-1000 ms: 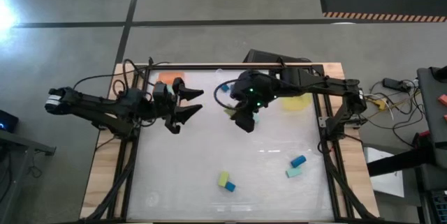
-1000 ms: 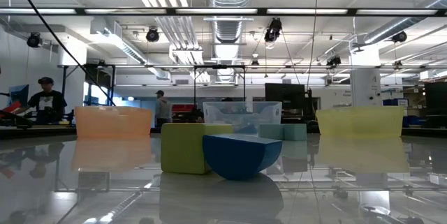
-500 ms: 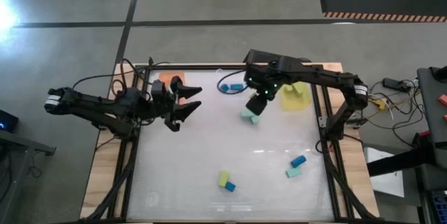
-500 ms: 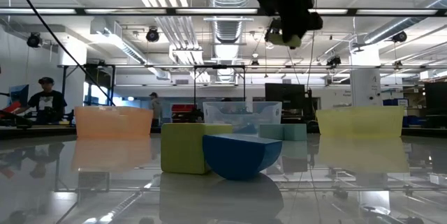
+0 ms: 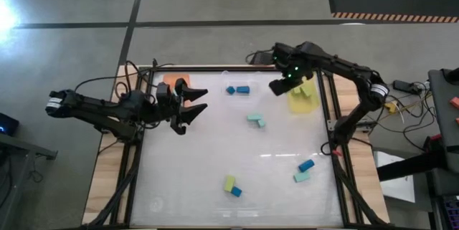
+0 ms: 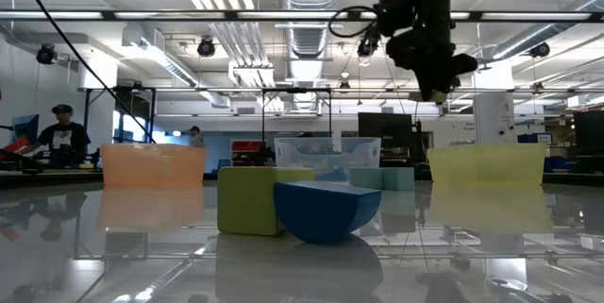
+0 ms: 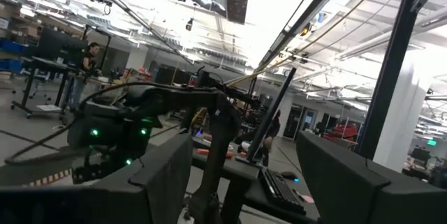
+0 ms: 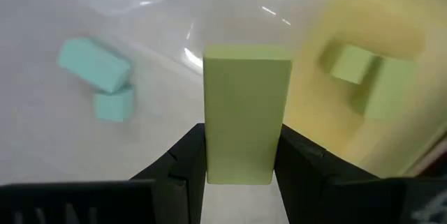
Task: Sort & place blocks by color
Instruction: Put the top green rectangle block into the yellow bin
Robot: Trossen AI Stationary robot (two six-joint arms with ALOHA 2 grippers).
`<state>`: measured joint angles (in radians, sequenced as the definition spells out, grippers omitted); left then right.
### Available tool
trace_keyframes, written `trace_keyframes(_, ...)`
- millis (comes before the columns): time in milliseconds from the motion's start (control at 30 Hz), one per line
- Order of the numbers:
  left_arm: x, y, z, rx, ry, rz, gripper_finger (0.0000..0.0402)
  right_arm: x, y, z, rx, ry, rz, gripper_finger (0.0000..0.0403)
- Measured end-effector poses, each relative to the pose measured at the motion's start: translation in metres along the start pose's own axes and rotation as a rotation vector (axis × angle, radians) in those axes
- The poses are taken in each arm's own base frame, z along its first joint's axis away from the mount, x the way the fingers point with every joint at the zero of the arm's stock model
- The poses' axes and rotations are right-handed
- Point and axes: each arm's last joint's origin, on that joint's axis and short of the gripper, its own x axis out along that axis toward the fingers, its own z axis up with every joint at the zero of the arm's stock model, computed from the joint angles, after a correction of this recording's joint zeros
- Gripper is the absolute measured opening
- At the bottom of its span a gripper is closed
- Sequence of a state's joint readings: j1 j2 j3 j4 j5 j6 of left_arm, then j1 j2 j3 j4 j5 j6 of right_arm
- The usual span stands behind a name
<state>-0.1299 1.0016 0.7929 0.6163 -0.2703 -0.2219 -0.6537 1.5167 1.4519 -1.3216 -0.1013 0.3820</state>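
From above, the right gripper (image 5: 280, 85) hangs just beside the yellow tray (image 5: 304, 98), at the far right part of the table (image 5: 186, 180). Two pale teal blocks (image 5: 255, 120) lie near the tray, toward the middle. Two blue blocks (image 5: 238, 89) sit in the clear tray (image 5: 224, 79) farther off. The left gripper (image 5: 198, 101) waits well apart from the yellow tray, next to the orange tray (image 5: 169, 79), with its fingers spread wide and nothing in them.

From table height, the right gripper (image 6: 436, 76) is up in the air above the yellow tray (image 6: 486, 165). A yellow-green block (image 6: 249, 199) and a dark blue block (image 6: 326, 210) touch, close to the camera.

The right wrist view shows the fingers (image 8: 183, 165) squeezing a yellow-green block (image 8: 246, 112) tight. It hangs beside the yellow tray (image 8: 328, 119), where more yellow-green blocks (image 8: 369, 77) rest.
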Motion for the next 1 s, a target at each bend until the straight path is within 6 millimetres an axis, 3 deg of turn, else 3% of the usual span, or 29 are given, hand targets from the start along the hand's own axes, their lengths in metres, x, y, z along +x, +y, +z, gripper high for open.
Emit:
trace_keyframes(233, 0.001, 0.001, -0.001, 0.002, -0.002, 0.024, 0.0240, -0.003, -0.041, 0.010, 0.170, -0.010, -0.007, 0.0120)
trace_keyframes(433, 0.001, 0.002, -0.002, 0.004, -0.001, 0.031, 0.0240, 0.001, -0.063, 0.013, 0.244, 0.001, -0.015, 0.0120)
trace_keyframes(700, 0.001, 0.003, -0.002, 0.008, 0.004, 0.039, 0.0240, 0.011, -0.079, 0.010, 0.296, 0.045, -0.028, 0.0120)
trace_keyframes(1000, 0.001, 0.003, -0.002, 0.008, 0.000, 0.061, 0.0240, 0.022, -0.083, 0.006, 0.321, 0.074, -0.035, 0.0120)
